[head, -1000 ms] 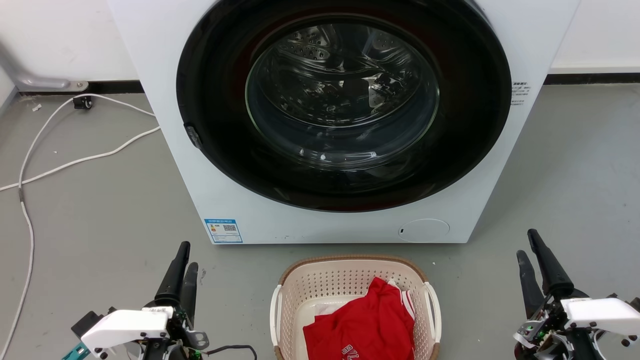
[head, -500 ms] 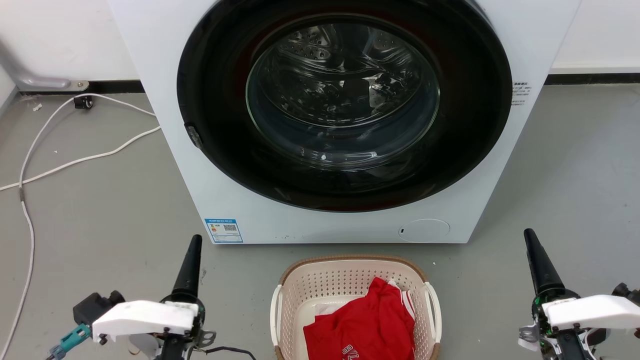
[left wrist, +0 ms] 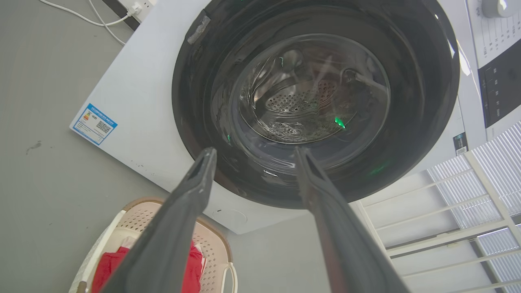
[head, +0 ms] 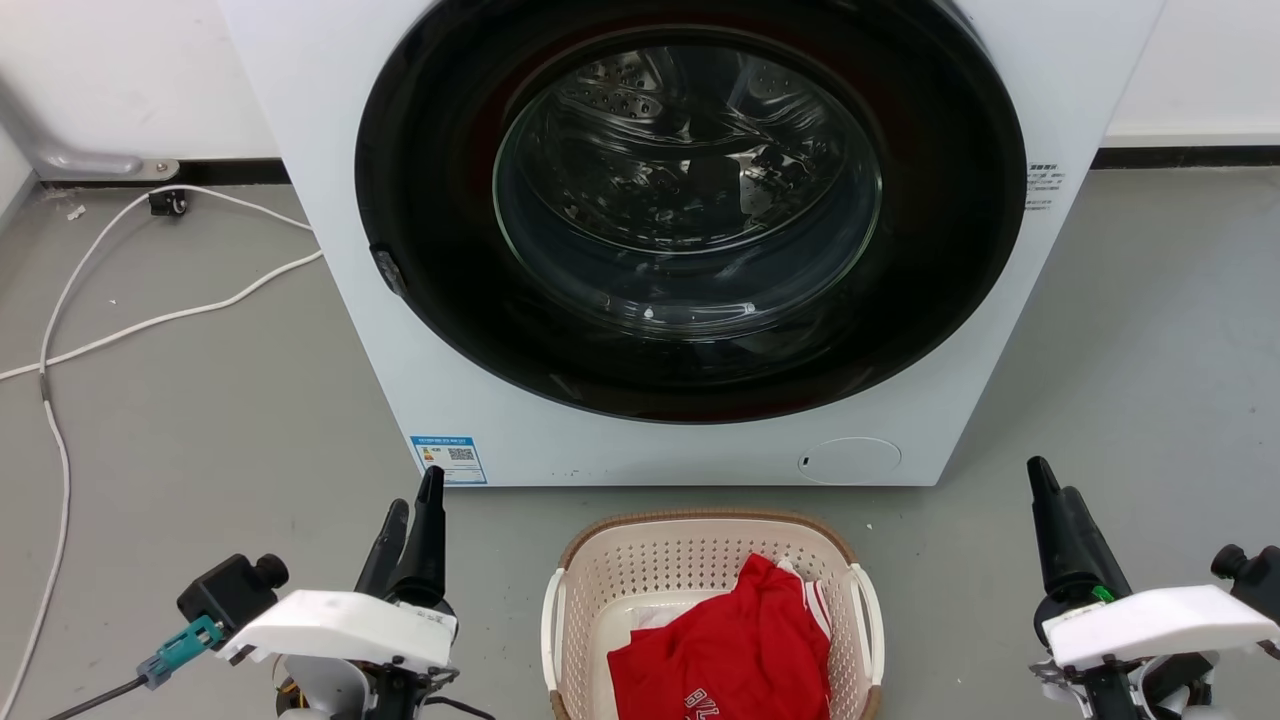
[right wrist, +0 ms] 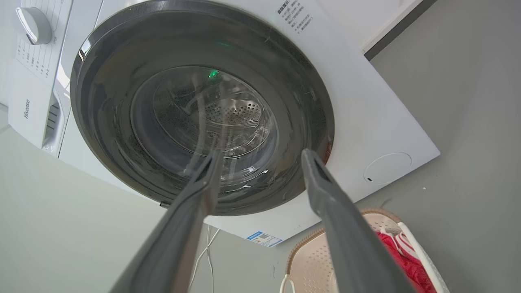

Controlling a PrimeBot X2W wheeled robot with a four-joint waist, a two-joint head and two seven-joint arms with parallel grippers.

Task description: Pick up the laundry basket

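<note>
At 6 o'clock on the floor: the laundry basket (head: 690,565) sits just before the washing machine (head: 690,250), between our grippers.
Jaws: left gripper (head: 415,490) at 8 o'clock and right gripper (head: 1050,480) at 4 o'clock both stand parted, holding nothing.
Risk: we judge that uneven grips on the white side handles (head: 549,620) could tilt it and spill the red garment (head: 730,650).
Look: cream and perforated, with a brown woven-look rim (head: 700,517).
</note>
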